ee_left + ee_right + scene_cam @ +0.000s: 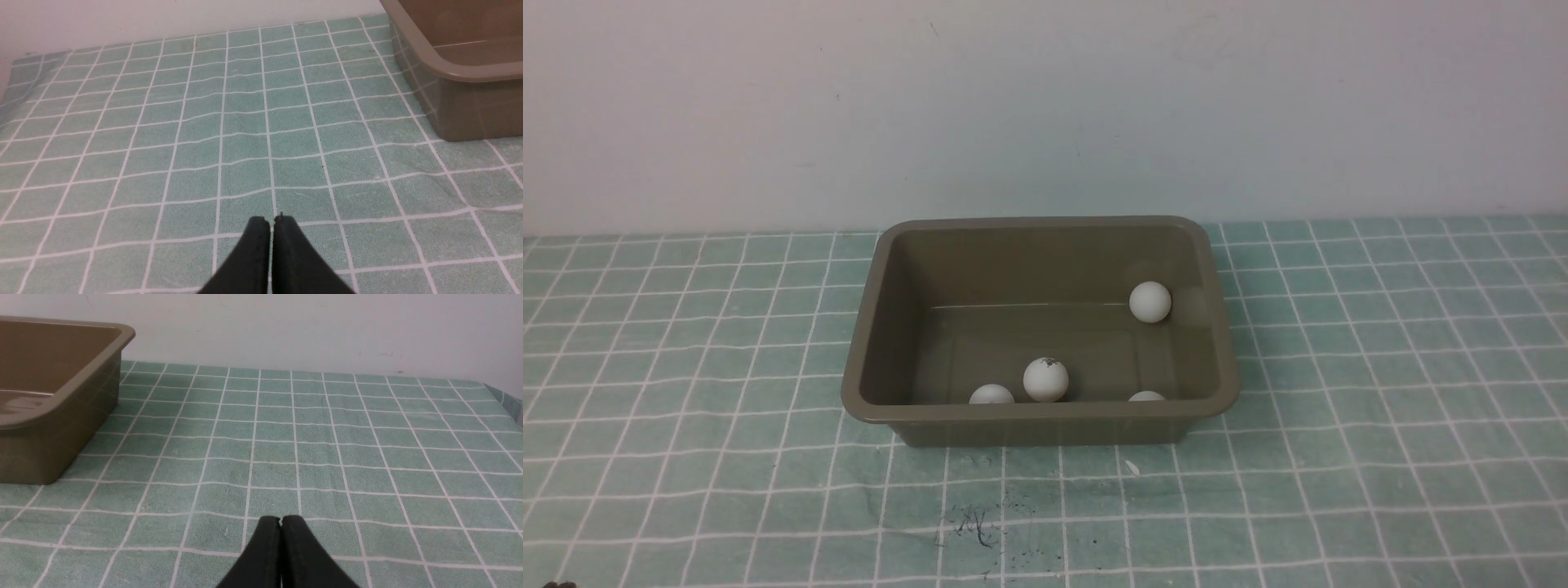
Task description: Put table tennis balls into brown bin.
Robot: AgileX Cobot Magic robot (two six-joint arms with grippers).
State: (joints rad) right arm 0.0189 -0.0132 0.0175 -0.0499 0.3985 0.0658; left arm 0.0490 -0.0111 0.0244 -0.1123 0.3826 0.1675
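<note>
The brown bin [1045,420] stands in the middle of the checked cloth. Inside it lie several white table tennis balls: one at the far right [1150,301], a speckled one near the front wall [1045,380], and two half hidden behind that wall [992,395] [1147,396]. Neither arm shows in the front view. My left gripper [272,220] is shut with nothing in it, over bare cloth, the bin [461,73] off to one side. My right gripper [280,519] is likewise shut and empty, well apart from the bin [61,400].
A green cloth with white grid lines [1380,392] covers the table up to a pale wall [1045,106]. Dark scuff marks [972,523] sit on the cloth in front of the bin. The cloth's far edge [500,396] shows in the right wrist view.
</note>
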